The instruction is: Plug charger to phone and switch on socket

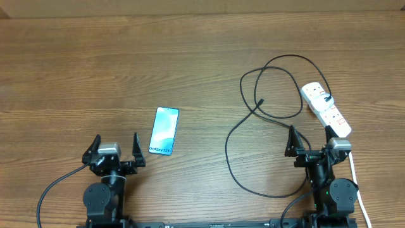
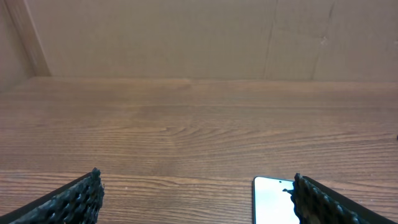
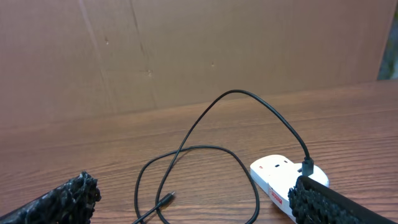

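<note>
The phone (image 1: 164,131) lies flat on the wooden table, screen up, its "Galaxy" end nearest the robot. It also shows at the lower right of the left wrist view (image 2: 270,200). The black charger cable (image 1: 261,101) lies in loops at centre right, its free connector tip resting on the wood (image 3: 169,198). Its other end is plugged into the white socket strip (image 1: 326,109), which also shows in the right wrist view (image 3: 277,171). My left gripper (image 1: 116,147) is open and empty, just near-left of the phone. My right gripper (image 1: 310,142) is open and empty, just in front of the socket.
The white power-strip cord (image 1: 357,183) runs down the right side past my right arm. A brown cardboard wall (image 2: 186,37) stands along the far edge of the table.
</note>
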Motion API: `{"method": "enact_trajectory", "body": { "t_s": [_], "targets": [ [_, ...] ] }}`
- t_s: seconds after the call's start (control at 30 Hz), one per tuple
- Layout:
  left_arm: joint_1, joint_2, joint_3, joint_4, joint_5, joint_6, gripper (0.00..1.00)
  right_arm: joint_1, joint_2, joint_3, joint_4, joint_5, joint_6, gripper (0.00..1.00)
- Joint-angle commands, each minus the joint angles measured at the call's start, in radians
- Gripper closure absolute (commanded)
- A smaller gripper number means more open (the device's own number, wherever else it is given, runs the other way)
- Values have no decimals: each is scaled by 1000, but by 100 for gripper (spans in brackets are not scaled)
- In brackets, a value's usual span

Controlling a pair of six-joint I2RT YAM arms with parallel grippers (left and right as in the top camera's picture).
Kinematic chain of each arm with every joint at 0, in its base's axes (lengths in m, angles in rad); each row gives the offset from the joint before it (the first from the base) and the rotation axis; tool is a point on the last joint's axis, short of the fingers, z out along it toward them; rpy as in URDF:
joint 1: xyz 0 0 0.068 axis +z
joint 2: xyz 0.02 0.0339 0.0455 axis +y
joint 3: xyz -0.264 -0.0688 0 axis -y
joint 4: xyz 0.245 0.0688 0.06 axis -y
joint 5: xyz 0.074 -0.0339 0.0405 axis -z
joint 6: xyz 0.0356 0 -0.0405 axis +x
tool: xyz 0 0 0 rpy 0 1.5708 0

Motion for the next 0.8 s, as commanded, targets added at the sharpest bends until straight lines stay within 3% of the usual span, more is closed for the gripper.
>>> {"method": "enact_trajectory", "body": {
  "t_s": [0.0, 0.27, 0.77],
  "targets": [
    [87, -12, -37, 68, 7, 19, 0, 25, -11, -10, 8, 13, -4, 0],
    [87, -12, -37, 68, 7, 19, 0, 162, -11, -10, 8, 13, -4, 0],
    [87, -12, -37, 65, 7, 19, 0, 163, -11, -10, 8, 13, -4, 0]
  ]
}}
